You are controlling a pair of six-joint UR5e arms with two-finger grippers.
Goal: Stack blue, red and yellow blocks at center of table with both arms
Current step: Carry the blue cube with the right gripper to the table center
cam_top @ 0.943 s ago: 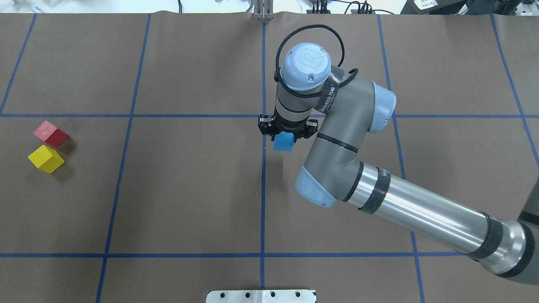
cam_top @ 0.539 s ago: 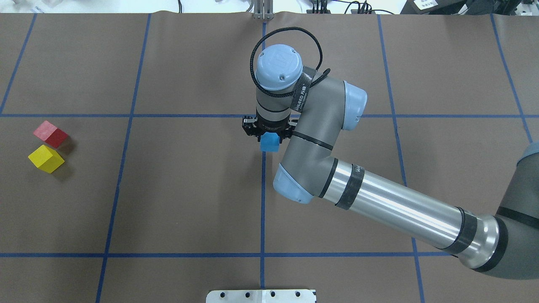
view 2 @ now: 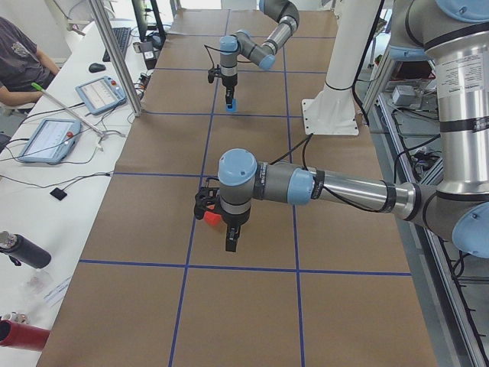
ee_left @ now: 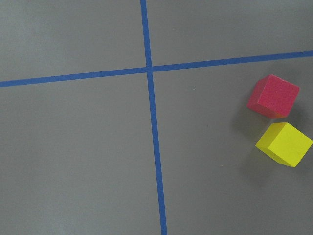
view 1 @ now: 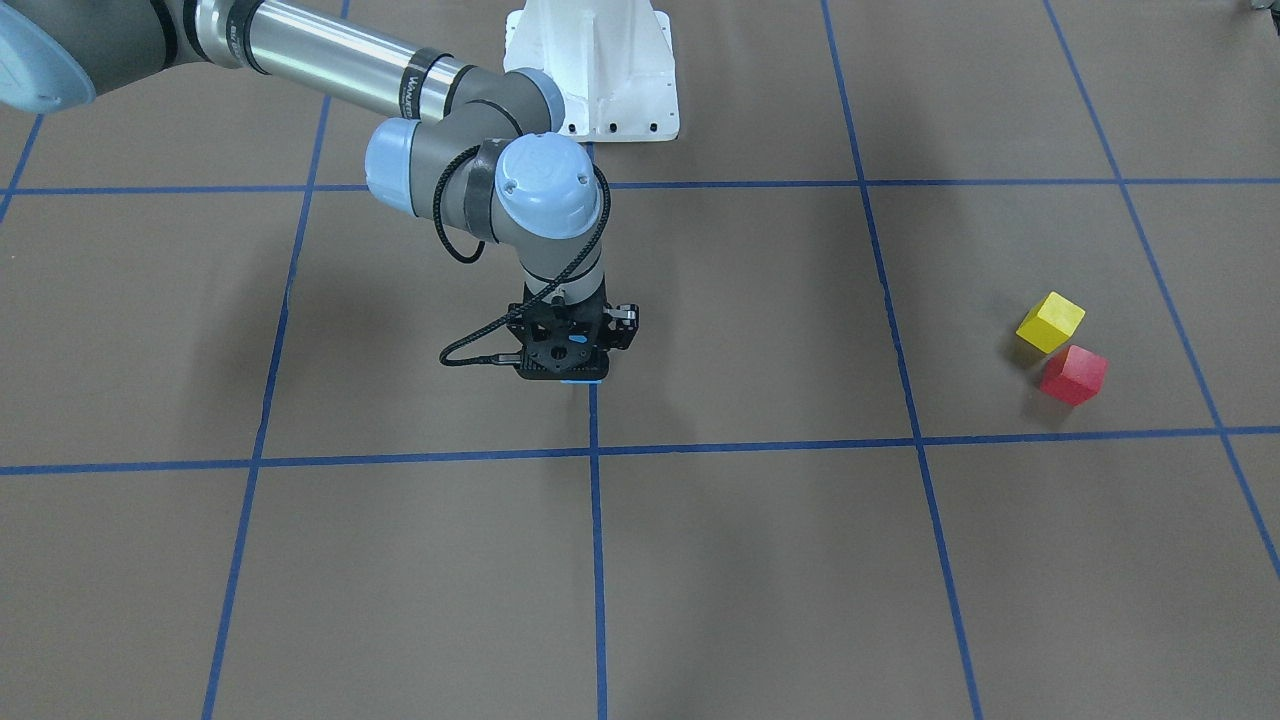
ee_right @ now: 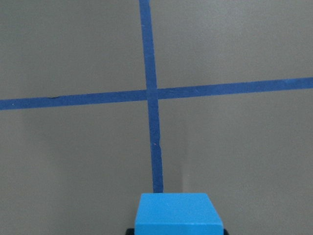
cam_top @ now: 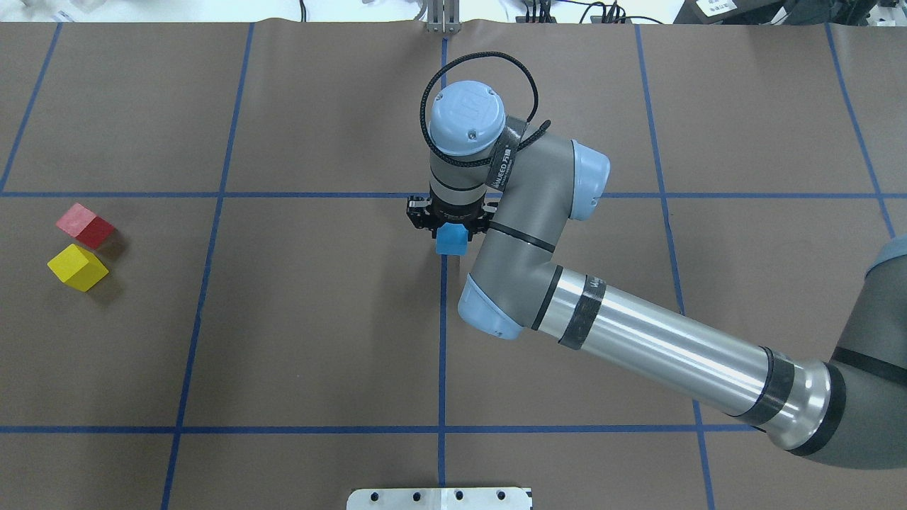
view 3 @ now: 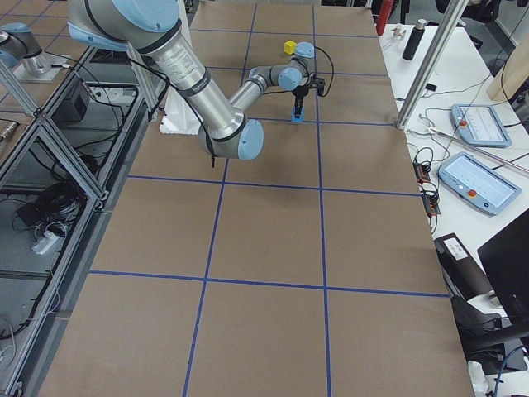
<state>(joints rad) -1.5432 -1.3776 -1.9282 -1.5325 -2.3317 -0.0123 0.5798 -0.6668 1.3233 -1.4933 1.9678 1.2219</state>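
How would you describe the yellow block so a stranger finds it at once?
On the brown table, look toward the robot's left end. Two blocks sit close together there: the yellow block is nearer the robot, the red block farther.

You get bright, even light from above in every view. Soft shadows fall to the lower right of the red block [cam_top: 85, 225] and yellow block [cam_top: 76, 267] in the overhead view. Glare streaks the right arm's metal tube [cam_top: 659, 347] at lower right there. Both wrist views are sharp, the blue block [ee_right: 178, 214] included
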